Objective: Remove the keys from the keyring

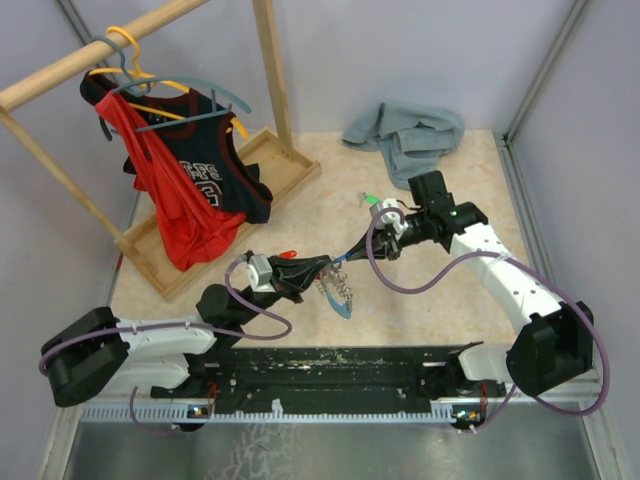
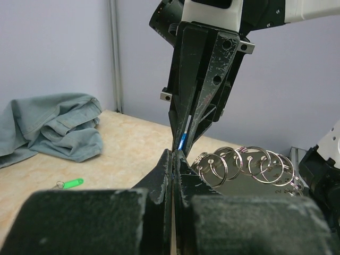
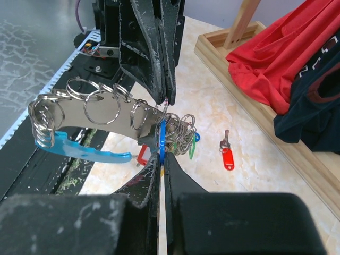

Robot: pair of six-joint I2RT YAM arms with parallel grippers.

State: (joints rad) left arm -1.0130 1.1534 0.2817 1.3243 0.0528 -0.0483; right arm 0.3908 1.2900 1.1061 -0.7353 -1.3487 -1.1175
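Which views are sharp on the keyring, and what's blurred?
Right wrist: keyring sharp, glinting; its own near jaws blurred dark. Left wrist: rings fairly sharp, foreground jaws soft, green tag small. Top: even light, keyring tiny, detail lost.

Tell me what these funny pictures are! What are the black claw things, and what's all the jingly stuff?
It's a robot with two arms bolted to a table. One picture looks down from above. The other two come from little cameras on each wrist, so you see each claw close up.

The claws are grippers. The left gripper and the right gripper are both pinched shut, tip to tip, the left on a metal ring and the right on its small blue tag. It belongs to the jingly bunch: a keyring strung with many small metal rings and keys, hanging between the arms.

Loose on the table lie a key with a red tag and one with a green tag. There is also a crumpled grey-blue cloth, and a wooden rack with shirts on hangers.
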